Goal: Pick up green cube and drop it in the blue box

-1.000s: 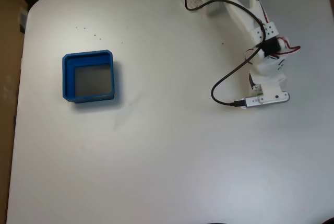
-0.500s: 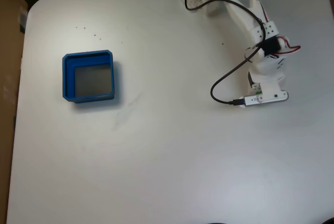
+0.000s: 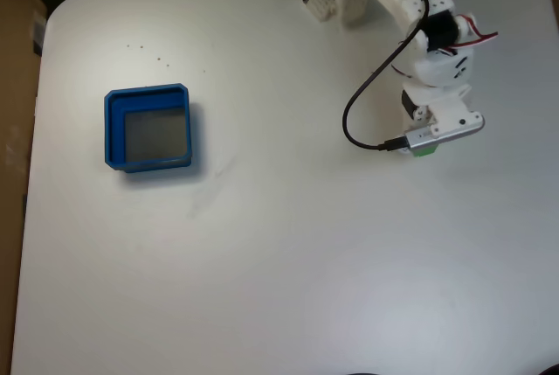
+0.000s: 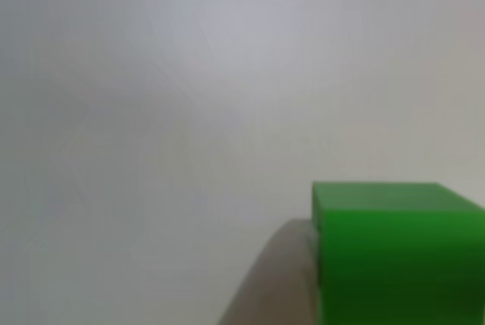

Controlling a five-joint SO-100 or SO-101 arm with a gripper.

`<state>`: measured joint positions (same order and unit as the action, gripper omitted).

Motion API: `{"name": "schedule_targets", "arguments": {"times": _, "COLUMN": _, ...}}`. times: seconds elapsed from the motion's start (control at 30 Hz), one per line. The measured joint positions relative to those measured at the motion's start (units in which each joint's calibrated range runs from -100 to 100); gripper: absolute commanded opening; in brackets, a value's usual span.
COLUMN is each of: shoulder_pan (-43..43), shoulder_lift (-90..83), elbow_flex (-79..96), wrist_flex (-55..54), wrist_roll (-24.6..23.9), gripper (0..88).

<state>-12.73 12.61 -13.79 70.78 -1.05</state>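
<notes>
Here, the claw (image 3: 424, 149) apparently clamps the green cube (image 3: 424, 151), poised over the white surface (image 3: 288, 253), well apart from the blue box (image 3: 112, 121).

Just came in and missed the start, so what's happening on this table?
A white robot arm is working at the right side of the white table in the fixed view. A green cube peeks out under its wrist camera bar. The blue box sits empty far to the left.
</notes>
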Motion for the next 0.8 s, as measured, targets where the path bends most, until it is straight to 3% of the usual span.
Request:
{"name": "schedule_targets", "arguments": {"times": 0.33, "shoulder_pan": 15.9, "shoulder_lift": -9.1, "elbow_flex": -0.1, "wrist_flex": 11.7, "wrist_roll": 0.2, "gripper": 1.5}}
{"name": "schedule_targets", "arguments": {"times": 0.8, "shoulder_pan": 39.6, "shoulder_lift": -9.2, "elbow_flex": -0.1, "wrist_flex": 8.6, "wrist_roll": 0.2, "gripper": 1.5}}
